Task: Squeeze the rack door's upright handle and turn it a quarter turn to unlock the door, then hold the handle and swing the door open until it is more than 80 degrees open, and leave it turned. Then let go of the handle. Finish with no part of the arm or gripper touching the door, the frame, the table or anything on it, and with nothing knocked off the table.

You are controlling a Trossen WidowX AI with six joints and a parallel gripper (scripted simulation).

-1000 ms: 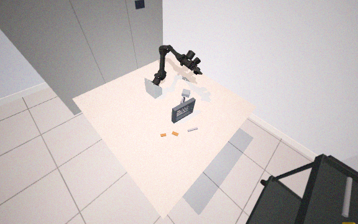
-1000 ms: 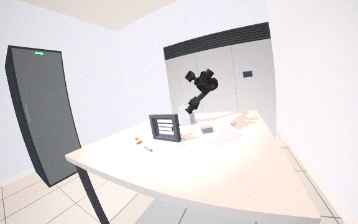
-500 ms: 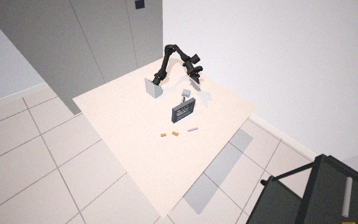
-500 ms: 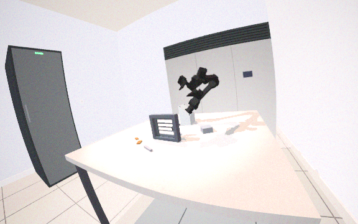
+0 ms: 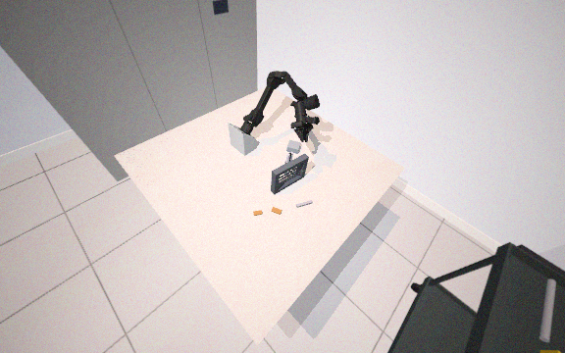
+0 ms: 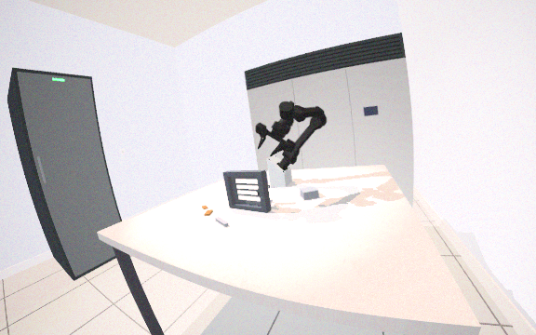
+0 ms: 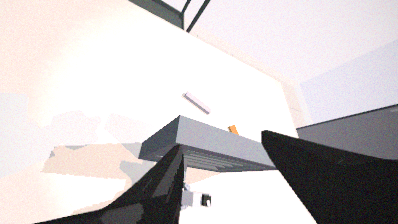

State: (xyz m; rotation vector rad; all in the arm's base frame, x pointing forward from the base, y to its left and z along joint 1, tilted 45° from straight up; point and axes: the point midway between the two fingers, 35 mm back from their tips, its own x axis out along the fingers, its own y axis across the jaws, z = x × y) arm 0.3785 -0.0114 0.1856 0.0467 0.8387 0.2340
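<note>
The dark grey rack frame [image 5: 274,182] [image 6: 268,193] [image 7: 215,137] stands upright on the table. The slotted door [image 5: 292,170] [image 6: 251,190] sits in line with the frame and looks closed. A small light handle part with a dark end [image 7: 197,199] shows below the frame's top edge in the wrist view; it also shows at the frame's arm side in the top view [image 5: 289,157]. My gripper [image 5: 304,139] [image 6: 266,151] [image 7: 221,143] is open and empty, fingers pointing down, above and on the arm's side of the frame. The handle's turn angle cannot be made out, and the left finger hides part of the frame.
A grey block [image 5: 293,146] [image 6: 309,193] is near the frame on the arm's side. Two orange pieces [image 5: 277,211] [image 6: 208,212] [image 7: 233,130] and a pale bar [image 5: 304,204] [image 6: 221,221] [image 7: 197,102] lie beyond the frame. A pale slab [image 5: 240,139] stands by the arm's base.
</note>
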